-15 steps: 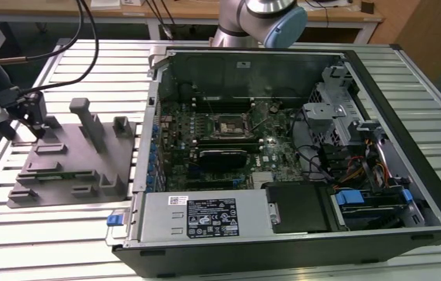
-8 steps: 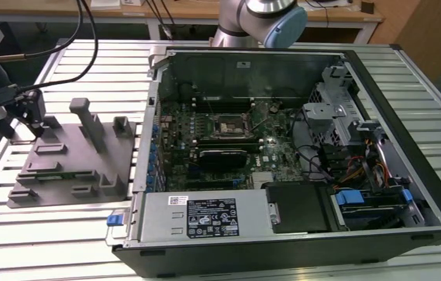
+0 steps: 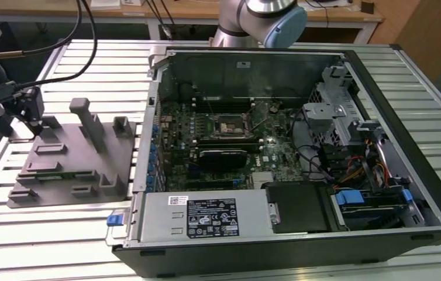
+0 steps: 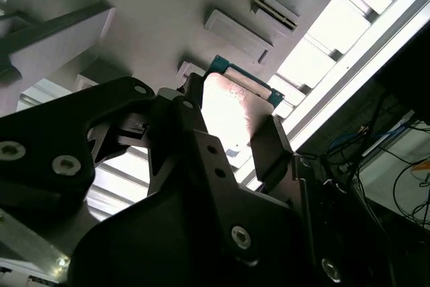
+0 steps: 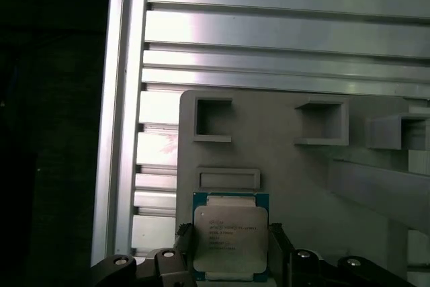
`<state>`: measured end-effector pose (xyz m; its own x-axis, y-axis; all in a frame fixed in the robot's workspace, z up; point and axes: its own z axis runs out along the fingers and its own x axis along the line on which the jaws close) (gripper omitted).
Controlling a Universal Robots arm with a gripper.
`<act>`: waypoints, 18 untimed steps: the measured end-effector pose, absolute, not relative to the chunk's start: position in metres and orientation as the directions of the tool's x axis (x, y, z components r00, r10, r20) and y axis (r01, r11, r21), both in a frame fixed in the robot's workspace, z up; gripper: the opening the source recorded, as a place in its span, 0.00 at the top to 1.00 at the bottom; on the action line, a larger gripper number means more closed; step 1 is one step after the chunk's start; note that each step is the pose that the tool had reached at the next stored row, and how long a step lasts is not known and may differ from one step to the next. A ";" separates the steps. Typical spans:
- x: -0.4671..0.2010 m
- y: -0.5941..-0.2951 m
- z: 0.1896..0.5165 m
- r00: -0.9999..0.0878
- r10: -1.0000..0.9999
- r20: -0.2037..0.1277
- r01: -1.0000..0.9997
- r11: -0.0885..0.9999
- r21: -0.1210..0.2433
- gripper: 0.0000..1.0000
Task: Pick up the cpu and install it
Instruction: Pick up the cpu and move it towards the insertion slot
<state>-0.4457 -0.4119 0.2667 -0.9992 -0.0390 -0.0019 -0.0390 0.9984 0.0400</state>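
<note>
— Where is the cpu (image 5: 230,236) right now?

— It is above the grey fixture (image 3: 72,170), close to one of the fixture's edges and just beside a small raised rectangular frame (image 5: 227,178). Its pale metal top faces up, with a green rim showing around it in both wrist views.

— And the pincer (image 5: 230,233)?

— It is pinching the cpu. In the first wrist view the two dark fingers (image 5: 185,240) press against two opposite edges of the chip. The second wrist view shows the same, with a finger on either side of the shiny top (image 4: 232,109).

— Is the chip lifted off the fixture?

— Yes, it is held above the fixture.

— Where does all that sit on the surface (image 3: 72,64)?

— The fixture lies on the slatted metal surface near the edge at the exterior view's left. The pincer (image 3: 37,123) hangs over the fixture's far corner on that side.

— And the computer?

— The open computer case (image 3: 407,146) lies just beside the fixture, towards the exterior view's right. The dark square socket (image 3: 228,124) sits on the green board inside the case, well apart from the cpu.
</note>
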 end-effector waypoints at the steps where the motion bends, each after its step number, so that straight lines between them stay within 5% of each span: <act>1: -0.446 -0.412 0.267 -0.999 -0.039 -0.002 -0.039 0.998 0.040 0.47; 18: -0.446 -0.412 0.277 -0.999 -0.039 -0.002 -0.039 0.998 0.040 0.47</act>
